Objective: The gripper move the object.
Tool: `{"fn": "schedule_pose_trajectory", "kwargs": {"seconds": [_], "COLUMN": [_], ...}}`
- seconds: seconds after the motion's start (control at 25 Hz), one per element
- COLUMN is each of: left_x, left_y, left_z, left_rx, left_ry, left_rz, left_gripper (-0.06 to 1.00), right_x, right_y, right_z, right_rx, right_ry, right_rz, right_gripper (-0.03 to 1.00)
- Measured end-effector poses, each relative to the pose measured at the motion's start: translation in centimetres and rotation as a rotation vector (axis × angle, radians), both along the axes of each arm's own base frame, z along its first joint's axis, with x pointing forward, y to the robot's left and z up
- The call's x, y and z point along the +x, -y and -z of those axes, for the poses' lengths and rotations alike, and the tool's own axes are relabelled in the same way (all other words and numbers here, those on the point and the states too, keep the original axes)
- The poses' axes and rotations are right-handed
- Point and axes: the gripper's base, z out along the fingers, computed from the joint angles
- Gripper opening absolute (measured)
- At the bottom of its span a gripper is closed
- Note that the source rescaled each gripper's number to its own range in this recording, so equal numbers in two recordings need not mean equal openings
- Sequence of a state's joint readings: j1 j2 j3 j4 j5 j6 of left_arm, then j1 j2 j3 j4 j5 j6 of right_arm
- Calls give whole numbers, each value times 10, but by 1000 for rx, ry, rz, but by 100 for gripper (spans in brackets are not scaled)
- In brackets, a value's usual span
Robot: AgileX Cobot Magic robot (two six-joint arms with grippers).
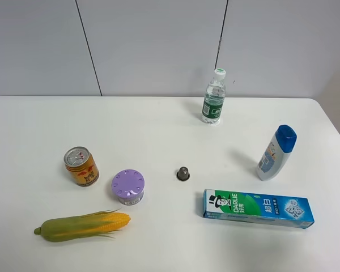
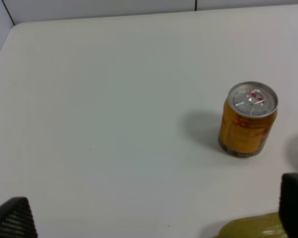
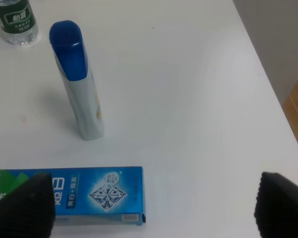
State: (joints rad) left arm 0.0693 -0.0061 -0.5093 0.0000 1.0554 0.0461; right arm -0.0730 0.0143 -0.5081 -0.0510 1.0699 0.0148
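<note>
I see the ear of corn, yellow kernels and green husk point(image 1: 82, 225), lying near left, just nearer than the orange drink can point(image 1: 81, 166). Looks light, stiff, rolls easily; I'd grip mid-length. Left gripper point(image 2: 154, 218) spread wide, empty

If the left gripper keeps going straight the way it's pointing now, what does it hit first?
Most likely bare table: the left gripper is open, with nothing between its fingertips. The corn lies just off to one side, the yellow can farther ahead on that side. Depth is unclear.
</note>
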Motion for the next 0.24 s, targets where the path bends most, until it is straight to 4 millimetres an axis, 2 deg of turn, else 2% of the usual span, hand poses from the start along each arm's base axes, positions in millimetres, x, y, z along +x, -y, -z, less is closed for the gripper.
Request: {"fn": "schedule_pose_trajectory", "kwargs": {"seconds": [0.24], "left_x": [0], "left_y": [0], "left_z": [0], "left_rx": [0], "left_ry": [0], "left_rz": [0], "left_gripper": [100], "right_x": [0], "right_y": [0], "right_z": [0], "right_rx": [0], "right_ry": [0], "right_rz": [0], "right_gripper": [75]}}
